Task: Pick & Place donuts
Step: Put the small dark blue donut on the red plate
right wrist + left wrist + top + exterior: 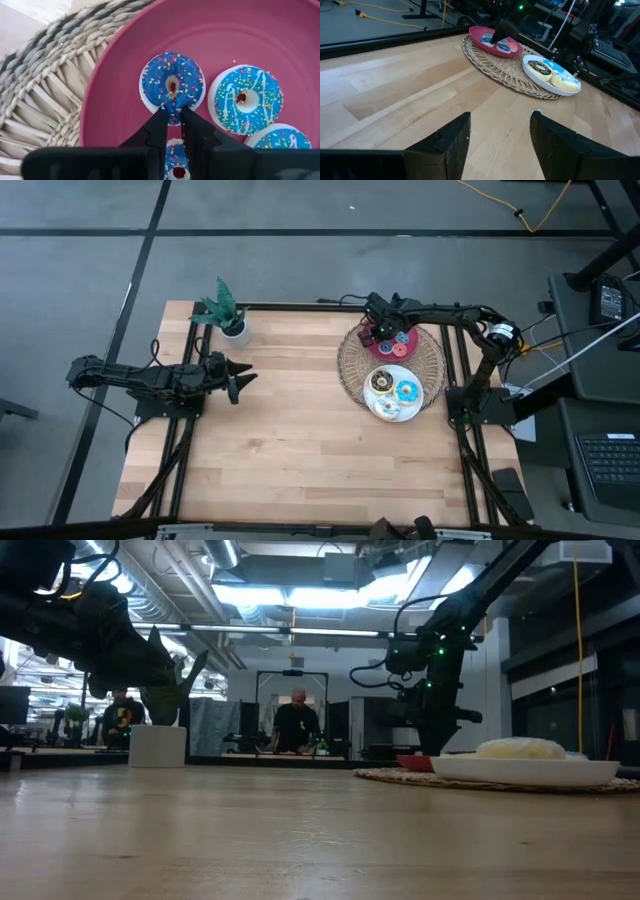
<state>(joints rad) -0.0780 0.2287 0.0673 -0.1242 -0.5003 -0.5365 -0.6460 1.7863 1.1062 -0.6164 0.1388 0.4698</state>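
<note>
The right gripper (171,116) is held low over the red plate (125,60), its jaws nearly together and pinching the rim of a small blue donut (172,86), about to let it go there. A second blue donut (246,98) lies just beside. Another below is half hidden by the fingers. The left gripper (500,132) is parked with jaws apart, well away.

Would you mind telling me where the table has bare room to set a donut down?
Bare wood lies between the left gripper and the woven mat, and along the near edge. Crowded: the red plate, under the right gripper, and the white plate.
</note>
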